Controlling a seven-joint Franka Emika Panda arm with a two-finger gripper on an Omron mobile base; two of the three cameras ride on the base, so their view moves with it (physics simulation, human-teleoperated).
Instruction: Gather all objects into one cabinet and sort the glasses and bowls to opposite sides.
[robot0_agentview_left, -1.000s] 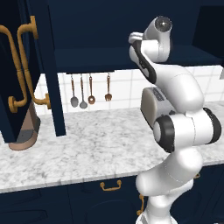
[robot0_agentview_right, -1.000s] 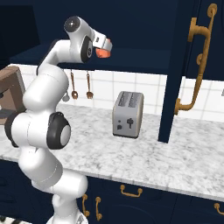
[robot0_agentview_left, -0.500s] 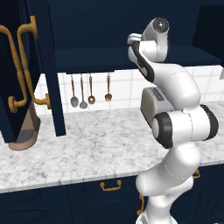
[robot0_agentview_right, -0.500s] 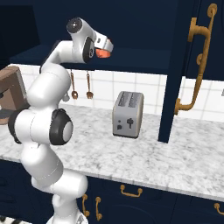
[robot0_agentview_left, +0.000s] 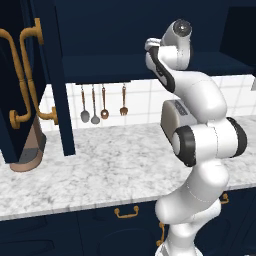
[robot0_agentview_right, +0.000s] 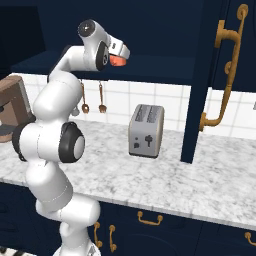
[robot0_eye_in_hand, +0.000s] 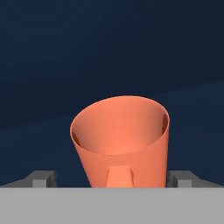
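Note:
An orange-coral glass stands on the navy shelf of the open upper cabinet. It sits between the two spread finger tips of my gripper, with a gap on each side. From the right base view, the glass shows as an orange patch just under my hand, and my gripper reaches in over the shelf. The gripper is open and holds nothing. The bowls are out of view.
The cabinet doors with brass handles hang open at left and right. On the marble counter stand a toaster and a brown appliance. Utensils hang on the tiled wall. Drawers with brass pulls lie below.
The arm's lower links have shifted slightly. The hand stays at the glass on the shelf with its fingers still spread.

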